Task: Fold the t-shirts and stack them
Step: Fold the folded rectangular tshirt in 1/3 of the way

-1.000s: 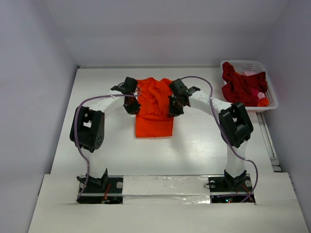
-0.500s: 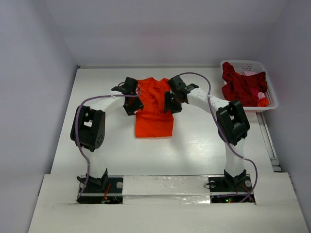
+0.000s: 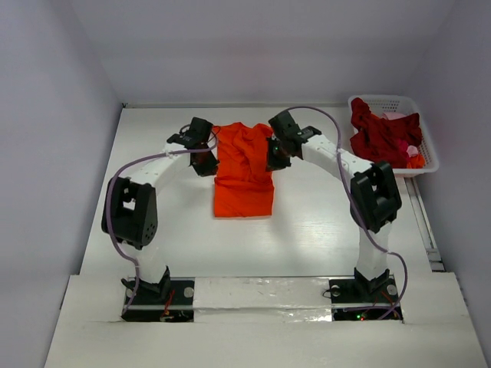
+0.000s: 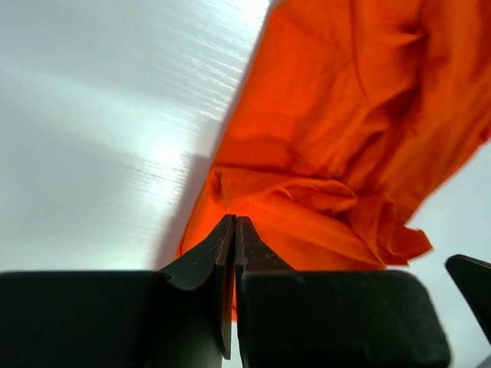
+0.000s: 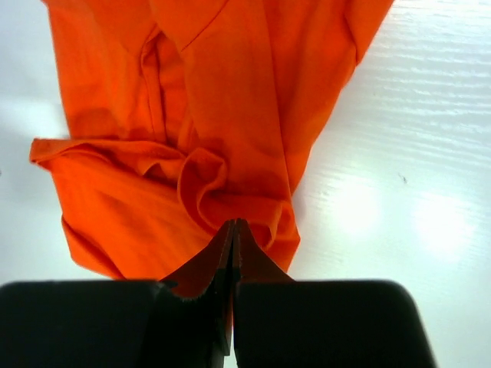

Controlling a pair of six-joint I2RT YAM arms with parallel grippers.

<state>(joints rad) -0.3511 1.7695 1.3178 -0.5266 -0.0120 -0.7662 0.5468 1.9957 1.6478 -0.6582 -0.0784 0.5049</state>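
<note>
**Centre of the table, seen from above:** the orange t-shirt lies as a narrow upright strip. Its sides are turned in, the collar end points toward the top of the frame, and the folded end is squared off below. My two arms arch in from the bottom corners and hover by the cloth at its upper part, one on each flank.

My left gripper has its jaws pressed together, the tips empty above a rumpled fold at the shirt's left edge. In the left wrist view that fold sits at lower centre, with bare table filling the upper left. My right gripper is likewise closed, its tips empty above a bunched lip of orange cloth at lower centre of the right wrist view, the table shining at right. Both grippers look to me empty and lifted clear of the fabric.

By my reckoning the lengthwise fold is done, and the crosswise fold, bottom end up toward the top, has been made and let go. Nothing is stacked yet. At the upper right of the overhead frame the dark red t-shirts are heaped unfolded in the white basket, so most of the job lies ahead.
</note>
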